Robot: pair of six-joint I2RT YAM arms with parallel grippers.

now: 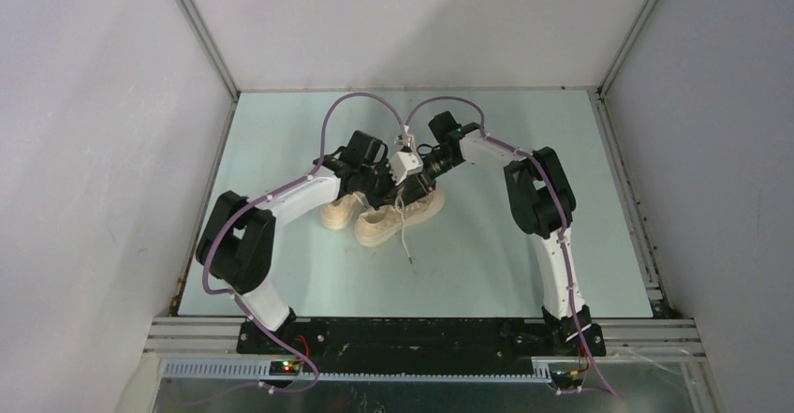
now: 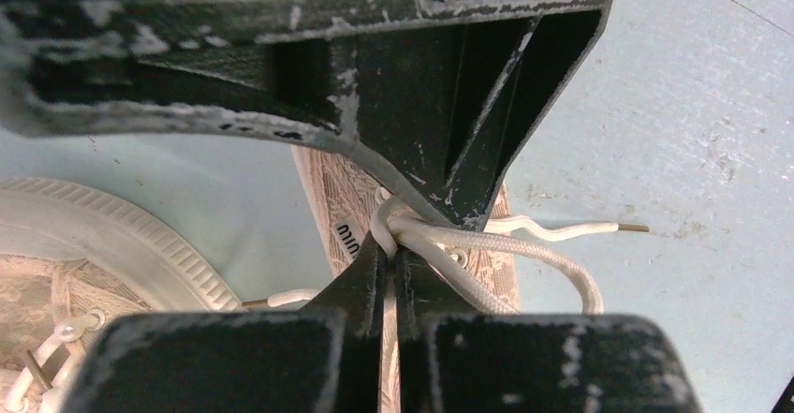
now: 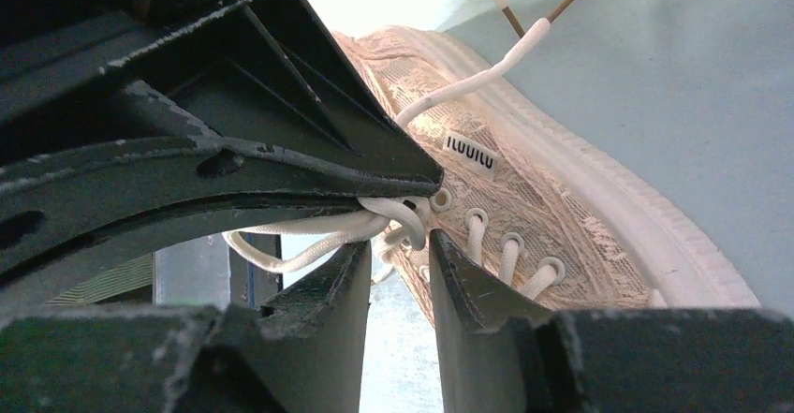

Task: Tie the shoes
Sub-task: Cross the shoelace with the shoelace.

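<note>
Two cream lace shoes sit side by side at mid-table, the left shoe [image 1: 341, 213] and the right shoe [image 1: 397, 224]. Both grippers meet just above the right shoe's [image 3: 534, 184] eyelets. My left gripper [image 2: 394, 242] is shut on its off-white lace [image 2: 524, 250], pinching it where the strands cross. My right gripper [image 3: 401, 242] is open, its fingertips [image 3: 436, 247] on either side of a lace loop [image 3: 309, 233] that drapes over the tips. In the top view, the left gripper [image 1: 391, 188] and the right gripper [image 1: 419, 184] nearly touch, hiding the knot area. One lace end [image 1: 407, 249] trails towards me.
The left shoe's ribbed sole [image 2: 122, 235] lies close beside the left gripper. The pale blue-green table [image 1: 524, 263] is framed by metal rails and white walls. Purple cables [image 1: 365, 99] arch above both arms.
</note>
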